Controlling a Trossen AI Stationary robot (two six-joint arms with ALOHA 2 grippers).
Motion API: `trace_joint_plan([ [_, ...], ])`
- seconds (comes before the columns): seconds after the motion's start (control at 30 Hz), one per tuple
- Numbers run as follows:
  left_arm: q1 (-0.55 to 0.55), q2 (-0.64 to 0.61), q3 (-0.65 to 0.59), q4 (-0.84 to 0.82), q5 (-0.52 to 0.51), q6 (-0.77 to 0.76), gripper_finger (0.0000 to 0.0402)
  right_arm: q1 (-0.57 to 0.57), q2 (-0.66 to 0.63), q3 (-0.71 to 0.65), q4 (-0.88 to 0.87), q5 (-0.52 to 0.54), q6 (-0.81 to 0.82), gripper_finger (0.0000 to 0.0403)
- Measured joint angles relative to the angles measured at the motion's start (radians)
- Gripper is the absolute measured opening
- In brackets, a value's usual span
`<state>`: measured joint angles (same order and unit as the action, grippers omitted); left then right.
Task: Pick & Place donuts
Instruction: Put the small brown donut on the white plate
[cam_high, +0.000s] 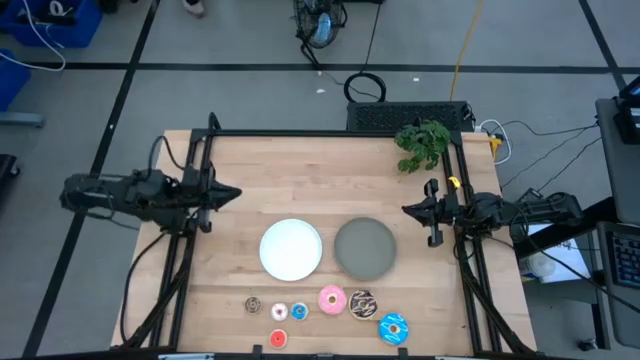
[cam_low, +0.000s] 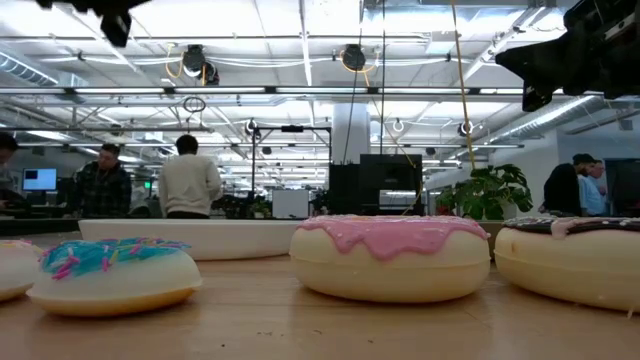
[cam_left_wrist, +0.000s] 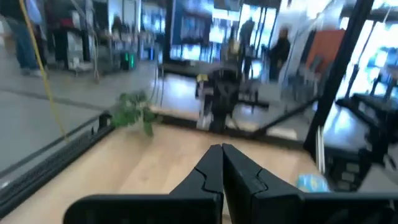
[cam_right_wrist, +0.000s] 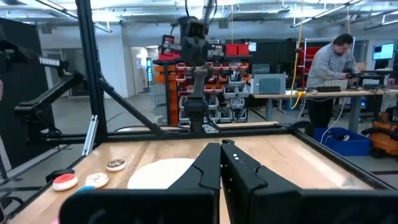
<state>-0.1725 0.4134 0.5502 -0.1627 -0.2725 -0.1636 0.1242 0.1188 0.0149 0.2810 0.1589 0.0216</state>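
Note:
Seven toy donuts lie flat near the table's near edge: tiny brown (cam_high: 253, 305), white (cam_high: 279, 313), blue (cam_high: 299, 310) and red (cam_high: 278, 339), and larger pink (cam_high: 332, 298), chocolate-sprinkled (cam_high: 362, 304) and blue-iced (cam_high: 393, 328). The low view shows the pink donut (cam_low: 390, 255) close up. My left gripper (cam_high: 235, 193) hangs shut and empty over the table's left side, above the wood, and also shows in its wrist view (cam_left_wrist: 222, 152). My right gripper (cam_high: 405, 209) hangs shut and empty over the right side, and also shows in its wrist view (cam_right_wrist: 221, 149).
A round white plate (cam_high: 291, 249) and a round grey plate (cam_high: 365, 248) lie side by side mid-table, between the grippers and the donuts. A green plant sprig (cam_high: 422, 143) lies at the far right corner. Dark frame rails run along both table sides. People stand in the room beyond.

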Motion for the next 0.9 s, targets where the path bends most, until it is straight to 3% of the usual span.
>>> trace_joint_plan([
  [0.37,-0.219,0.506,0.471,-0.550,-0.300,-0.194,0.0003,0.000,0.000,0.000,0.000,0.000,-0.049,0.0000],
  [0.6,-0.296,0.751,0.775,-0.842,-0.236,-0.443,0.0003,0.000,0.000,0.000,-0.003,0.001,-0.113,0.0000],
  [0.9,-0.480,1.024,0.896,-0.914,-0.083,-0.558,0.0003,0.000,0.000,0.000,0.006,0.001,-0.109,0.0000],
])
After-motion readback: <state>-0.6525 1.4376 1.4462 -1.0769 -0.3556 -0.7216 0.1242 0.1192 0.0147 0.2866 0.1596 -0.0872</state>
